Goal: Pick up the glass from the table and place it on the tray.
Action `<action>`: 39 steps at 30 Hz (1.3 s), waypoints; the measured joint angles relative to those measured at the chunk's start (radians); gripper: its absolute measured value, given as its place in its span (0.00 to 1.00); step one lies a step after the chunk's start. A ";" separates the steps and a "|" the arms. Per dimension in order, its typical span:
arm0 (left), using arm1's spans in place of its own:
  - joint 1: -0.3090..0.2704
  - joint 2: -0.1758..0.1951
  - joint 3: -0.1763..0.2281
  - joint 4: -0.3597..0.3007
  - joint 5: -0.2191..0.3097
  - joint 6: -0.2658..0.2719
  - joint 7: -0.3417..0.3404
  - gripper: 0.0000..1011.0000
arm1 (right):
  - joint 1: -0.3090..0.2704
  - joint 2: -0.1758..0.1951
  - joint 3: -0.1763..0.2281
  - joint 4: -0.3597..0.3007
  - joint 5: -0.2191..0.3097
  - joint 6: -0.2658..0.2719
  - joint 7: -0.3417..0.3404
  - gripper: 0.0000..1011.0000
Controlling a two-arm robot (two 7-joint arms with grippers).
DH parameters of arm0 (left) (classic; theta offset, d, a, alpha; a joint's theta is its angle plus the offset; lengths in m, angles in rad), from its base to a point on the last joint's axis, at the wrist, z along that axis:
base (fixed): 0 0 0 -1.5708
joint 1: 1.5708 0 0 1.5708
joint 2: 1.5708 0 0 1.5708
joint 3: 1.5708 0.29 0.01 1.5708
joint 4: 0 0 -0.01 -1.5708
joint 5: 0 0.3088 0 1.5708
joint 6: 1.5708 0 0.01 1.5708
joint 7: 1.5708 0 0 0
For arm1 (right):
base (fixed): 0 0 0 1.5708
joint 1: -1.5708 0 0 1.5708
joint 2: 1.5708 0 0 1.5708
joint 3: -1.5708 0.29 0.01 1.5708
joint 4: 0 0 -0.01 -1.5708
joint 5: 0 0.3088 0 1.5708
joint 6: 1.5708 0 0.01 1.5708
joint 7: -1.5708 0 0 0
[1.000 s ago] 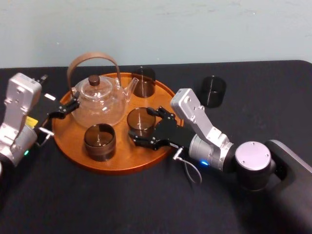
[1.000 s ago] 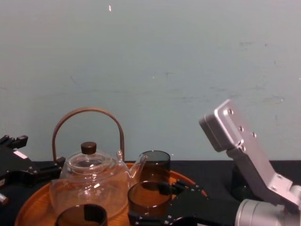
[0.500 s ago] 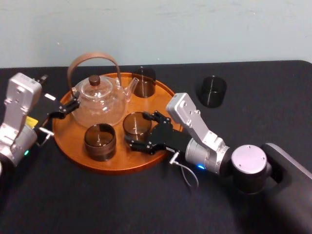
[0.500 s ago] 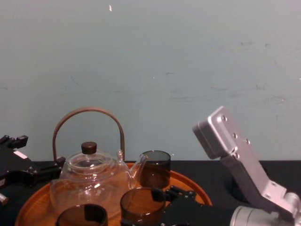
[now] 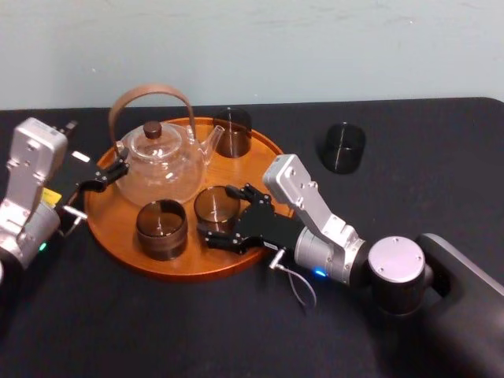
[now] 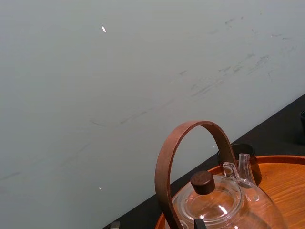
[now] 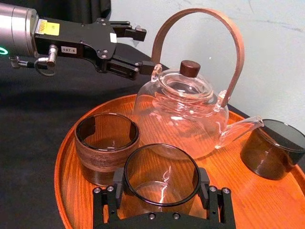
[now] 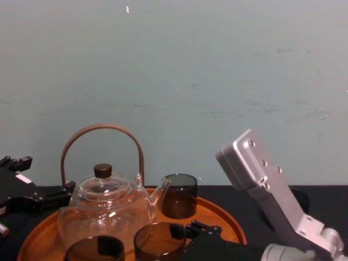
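Closest to the robot, the right claw [image 7: 161, 182] is clamped on the glass [image 7: 161, 174], one finger on each side of the wall a bit below the rim. The glass is over the front part of the tray [image 5: 189, 266]; I honestly can't tell if its base is touching the wood yet. My read on handling: it's a short, smoky, thin-walled tumbler, so light and stiff but slick and easy to chip. That side-on pinch looks like the right place to hold it, with just enough squeeze that it doesn't slide, and it wants a soft set-down rather than a drop. Just beside it on the robot's left sits a second glass [image 5: 161, 228], near enough that a sideways nudge could clink them. Behind both is the glass teapot [image 5: 160, 164] with its bent wooden handle, also breakable, so not much wiggle room going forward. The left claw [image 5: 106, 175] is off at the tray's left edge next to the teapot, fingers apart, holding nothing. Further back on the tray there's a third glass [image 5: 231, 132]. Past the tray's right side a fourth glass [image 5: 343, 146] waits on the black counter [image 5: 157, 331].
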 joint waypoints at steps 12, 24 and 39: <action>0.000 0.000 0.000 0.000 0.000 0.000 0.000 1.00 | 0.003 -0.008 -0.004 0.020 -0.002 -0.002 -0.001 0.92; 0.000 0.000 0.000 0.000 0.000 0.000 0.000 1.00 | 0.001 -0.015 -0.001 0.031 -0.019 -0.003 -0.029 0.92; 0.000 0.000 0.000 0.000 0.000 0.000 0.000 1.00 | 0.000 -0.012 -0.002 0.031 -0.020 0.002 -0.027 0.98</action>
